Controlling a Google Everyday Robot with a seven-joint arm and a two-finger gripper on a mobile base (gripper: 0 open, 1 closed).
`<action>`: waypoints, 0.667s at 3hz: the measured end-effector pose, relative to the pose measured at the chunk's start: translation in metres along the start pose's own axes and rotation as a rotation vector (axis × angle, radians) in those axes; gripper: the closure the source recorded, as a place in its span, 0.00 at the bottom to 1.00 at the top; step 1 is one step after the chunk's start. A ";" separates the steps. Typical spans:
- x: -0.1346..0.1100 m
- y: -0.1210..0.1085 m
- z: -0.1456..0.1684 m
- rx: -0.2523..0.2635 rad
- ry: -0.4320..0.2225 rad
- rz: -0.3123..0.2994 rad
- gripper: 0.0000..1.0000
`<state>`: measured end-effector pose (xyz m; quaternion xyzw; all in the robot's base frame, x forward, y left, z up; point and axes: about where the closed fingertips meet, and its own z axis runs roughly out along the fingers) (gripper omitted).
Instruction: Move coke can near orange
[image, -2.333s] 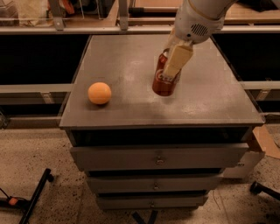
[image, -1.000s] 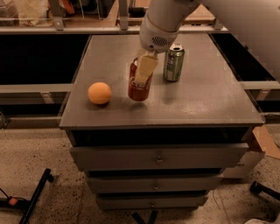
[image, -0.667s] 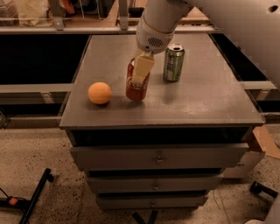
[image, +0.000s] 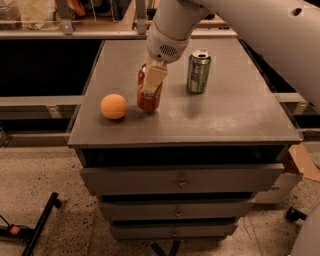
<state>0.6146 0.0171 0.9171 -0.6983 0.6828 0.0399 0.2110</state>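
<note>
The red coke can (image: 148, 98) stands on the grey cabinet top (image: 235, 110), a little right of the orange (image: 113, 106). A small gap lies between them. My gripper (image: 152, 80) comes down from the white arm above and is opening at the coke can, with a cream finger (image: 154, 78) across its front. The can's top is hidden by the gripper.
A green can (image: 198, 71) stands upright to the right of the coke can. The cabinet top's left edge is close to the orange. Drawers sit below the top. A cardboard box (image: 302, 162) is on the floor at the right.
My gripper has carried the coke can leftward across the cabinet top, from the right of the middle to beside the orange. The green can came into view behind it.
</note>
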 end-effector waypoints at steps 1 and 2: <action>-0.011 0.012 0.007 -0.015 0.009 -0.032 0.00; -0.011 0.012 0.007 -0.015 0.009 -0.032 0.00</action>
